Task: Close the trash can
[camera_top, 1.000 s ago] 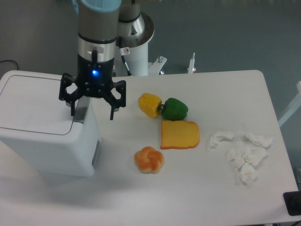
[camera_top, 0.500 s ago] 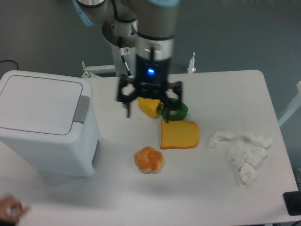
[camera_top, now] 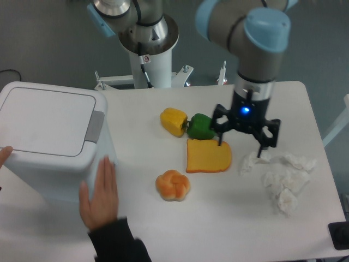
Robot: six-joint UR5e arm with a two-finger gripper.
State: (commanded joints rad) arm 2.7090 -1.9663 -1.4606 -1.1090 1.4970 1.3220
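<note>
- The trash can [camera_top: 54, 142] looks shut, its lid apparently flat.
- The tool [camera_top: 244, 132], spread and empty, hangs well right of it.
- A hand [camera_top: 99, 194] against the can could get struck if the arm swings toward it.

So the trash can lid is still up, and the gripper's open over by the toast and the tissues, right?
Not quite. The camera view shows the trash can with its lid down flat. The rest holds: the gripper is open, between the toast and the tissues.

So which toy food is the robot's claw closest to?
The bread slice. The open gripper hangs over its right edge; the green pepper, yellow pepper and bun sit farther left.
</note>
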